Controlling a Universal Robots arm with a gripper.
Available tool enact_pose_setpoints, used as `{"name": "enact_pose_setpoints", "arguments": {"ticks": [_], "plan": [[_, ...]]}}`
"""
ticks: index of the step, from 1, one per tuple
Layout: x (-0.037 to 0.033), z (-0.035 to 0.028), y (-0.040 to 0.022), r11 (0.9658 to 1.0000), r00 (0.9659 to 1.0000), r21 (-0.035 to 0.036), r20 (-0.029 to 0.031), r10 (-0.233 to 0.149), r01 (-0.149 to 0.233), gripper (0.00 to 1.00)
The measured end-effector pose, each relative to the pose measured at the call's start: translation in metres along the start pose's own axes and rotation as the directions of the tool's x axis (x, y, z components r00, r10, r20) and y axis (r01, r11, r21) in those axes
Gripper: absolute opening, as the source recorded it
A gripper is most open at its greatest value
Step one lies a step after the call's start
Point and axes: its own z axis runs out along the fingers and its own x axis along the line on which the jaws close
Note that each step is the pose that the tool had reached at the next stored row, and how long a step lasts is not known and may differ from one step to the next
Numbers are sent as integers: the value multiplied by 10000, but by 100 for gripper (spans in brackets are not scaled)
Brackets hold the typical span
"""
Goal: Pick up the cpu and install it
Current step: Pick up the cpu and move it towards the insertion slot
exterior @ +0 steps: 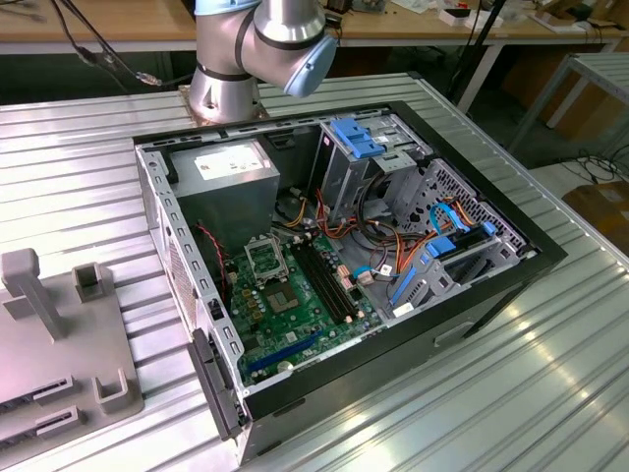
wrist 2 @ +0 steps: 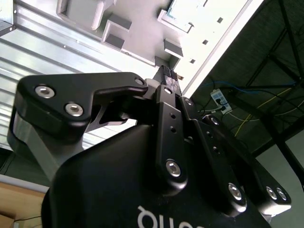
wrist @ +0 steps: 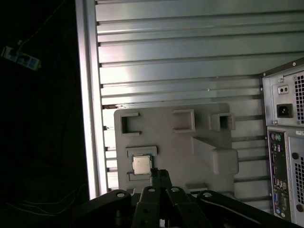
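In the first wrist view the cpu (wrist: 140, 165), a small silver-grey square, lies flat in a recess of a grey fixture plate (wrist: 190, 147). My gripper (wrist: 160, 175) hangs above that plate with its two black fingers pressed together, shut on nothing. Their tips appear just beside the cpu, and they touch nothing. From the second wrist view the gripper (wrist 2: 169, 73) also looks shut over the plate (wrist 2: 142, 28). In the exterior view the silver-framed socket (exterior: 263, 258) sits on the green motherboard (exterior: 295, 315) inside the open computer case (exterior: 511, 256).
The fixture plate (exterior: 59, 344) lies at the exterior view's left on the ribbed metal table (exterior: 88, 157), with raised blocks on it. Inside the case are a grey power supply (exterior: 231, 167), drive cages and cables. The table edge (wrist: 90, 95) runs close to the plate.
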Motion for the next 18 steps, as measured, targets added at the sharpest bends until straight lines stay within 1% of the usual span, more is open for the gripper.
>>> {"name": "enact_pose_setpoints", "arguments": {"ticks": [9, 10, 11, 18], "plan": [[0, 0, 0, 10000, 10000, 0, -2, -42, 42, 11], [0, 0, 0, 10000, 10000, 0, -2, -43, 43, 11], [0, 0, 0, 10000, 10000, 0, -2, -45, 45, 17], [0, 0, 0, 10000, 10000, 0, -2, -52, 52, 17]]}}
